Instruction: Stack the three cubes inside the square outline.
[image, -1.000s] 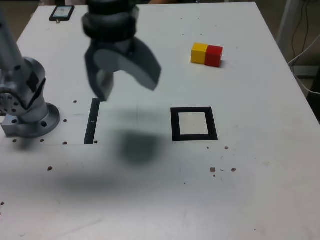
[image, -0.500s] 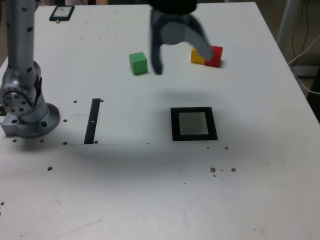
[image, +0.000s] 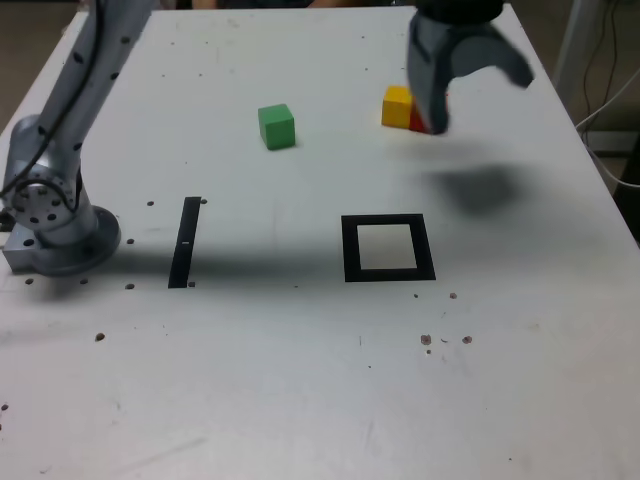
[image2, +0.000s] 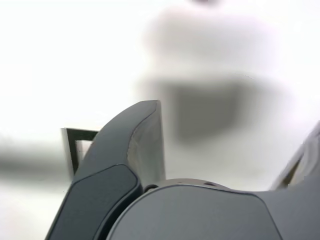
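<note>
From the exterior view I have the gripper (image: 475, 95) raised over the far side of the white table (image: 300, 380), toward that view's right, its two grey fingers (image: 430, 90) spread wide with nothing between them, so I log it as released and empty. It is blurred, and it casts a soft dark shadow (image: 480, 190) on the table between itself and the square outline (image: 388, 247). The yellow cube (image: 396, 106) sits just at the gripper's near finger on the exterior view's left of it; the red cube (image: 418, 122) is touching the yellow one on its right and is mostly hidden behind that finger, only a sliver of red showing. The green cube (image: 276, 127) stands alone, well apart to the exterior view's left of the pair, resting flat on the table. The square outline lies flat nearer the camera, its pale centre bare, apart from all three cubes. A narrow black strip (image: 184, 242) lies to the exterior view's left of the outline, near the arm's grey base (image: 55, 225). On the wrist view I get mostly washed-out white table, one dark grey finger (image2: 125, 155) close up, a corner of the square outline (image2: 72, 145) beside it, and a smeared grey shadow; no cube is distinguishable there.
</note>
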